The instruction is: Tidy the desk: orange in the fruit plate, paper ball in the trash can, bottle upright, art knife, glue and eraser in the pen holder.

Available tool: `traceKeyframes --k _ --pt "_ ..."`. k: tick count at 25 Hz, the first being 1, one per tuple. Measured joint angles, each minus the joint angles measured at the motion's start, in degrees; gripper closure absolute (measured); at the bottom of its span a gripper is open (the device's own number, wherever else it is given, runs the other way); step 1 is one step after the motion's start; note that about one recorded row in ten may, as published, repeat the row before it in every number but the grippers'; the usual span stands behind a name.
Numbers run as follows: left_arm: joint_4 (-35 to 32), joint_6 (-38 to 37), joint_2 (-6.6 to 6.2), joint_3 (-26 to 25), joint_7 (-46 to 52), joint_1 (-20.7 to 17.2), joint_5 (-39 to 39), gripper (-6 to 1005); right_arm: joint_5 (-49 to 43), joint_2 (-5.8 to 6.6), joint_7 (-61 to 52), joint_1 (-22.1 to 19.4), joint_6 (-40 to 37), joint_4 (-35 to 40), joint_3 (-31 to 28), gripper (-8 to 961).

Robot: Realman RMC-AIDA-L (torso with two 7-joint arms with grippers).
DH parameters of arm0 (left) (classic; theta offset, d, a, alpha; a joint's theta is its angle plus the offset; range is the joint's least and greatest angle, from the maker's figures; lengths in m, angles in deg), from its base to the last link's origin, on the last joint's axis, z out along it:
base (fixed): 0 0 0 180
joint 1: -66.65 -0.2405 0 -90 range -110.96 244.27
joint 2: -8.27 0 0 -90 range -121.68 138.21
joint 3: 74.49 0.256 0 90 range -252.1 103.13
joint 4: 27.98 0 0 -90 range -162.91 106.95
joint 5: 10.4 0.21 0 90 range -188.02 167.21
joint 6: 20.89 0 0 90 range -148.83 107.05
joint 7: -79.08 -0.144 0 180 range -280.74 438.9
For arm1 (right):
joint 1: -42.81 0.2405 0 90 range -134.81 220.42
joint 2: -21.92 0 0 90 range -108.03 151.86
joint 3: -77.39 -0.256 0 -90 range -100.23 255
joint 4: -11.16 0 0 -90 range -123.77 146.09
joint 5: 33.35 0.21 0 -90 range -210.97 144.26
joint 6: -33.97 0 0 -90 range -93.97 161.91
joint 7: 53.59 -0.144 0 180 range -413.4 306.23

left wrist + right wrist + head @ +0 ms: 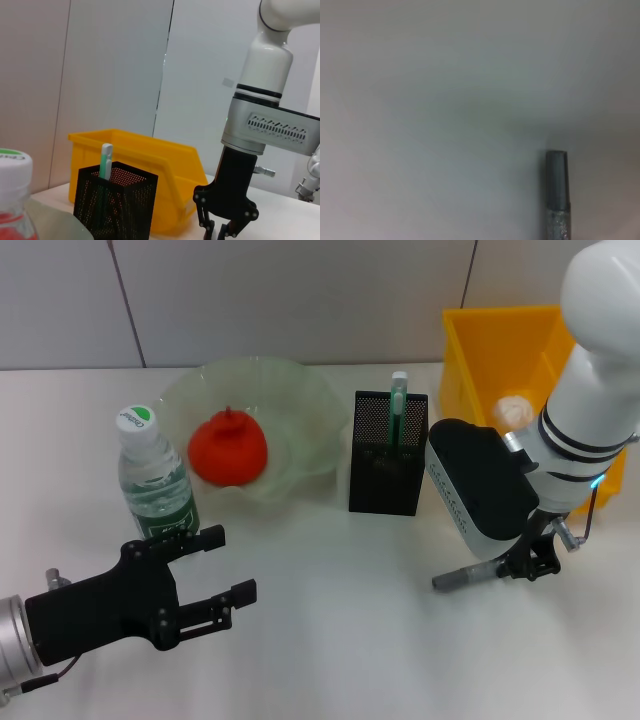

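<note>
right gripper (525, 562) clenched on grey glue stick (470, 575), low over tabletop (340, 640) right of pen holder (388, 455) | left gripper (215, 575) spread wide, beside upright bottle (152, 475) | orange (228, 448) in fruit plate (300, 410) | paper ball (512, 410) in trash can (490, 345)

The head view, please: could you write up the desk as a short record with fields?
orange: in the fruit plate
bottle: upright, beside the plate
paper ball: in the yellow trash can
pen holder: holds one green-and-white item; which one, cannot tell
grey stick: lying on the table, at the right gripper; grasp unclear
left gripper: open, empty, above the table in front of the bottle
</note>
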Motion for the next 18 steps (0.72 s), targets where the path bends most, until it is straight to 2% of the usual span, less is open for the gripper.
traceKeyframes --k 6,10,15,18 --pt "0.0 -0.1 -0.01 -0.4 0.0 0.0 0.0 199 2.1 0.10 -0.2 -0.7 -2.1 3.1 -0.8 807" --pt "0.0 -1.0 -0.03 -0.5 0.0 0.0 0.0 199 6.7 0.31 -0.3 -2.5 -8.3 10.7 -4.8 816" --pt "0.0 -1.5 -0.07 -0.5 0.0 0.0 0.0 199 15.3 0.48 0.0 -6.2 -15.5 20.8 -18.0 818" --pt "0.0 -1.7 -0.07 -0.5 0.0 0.0 0.0 199 22.8 0.56 0.4 -9.1 -16.3 23.9 -25.4 820"
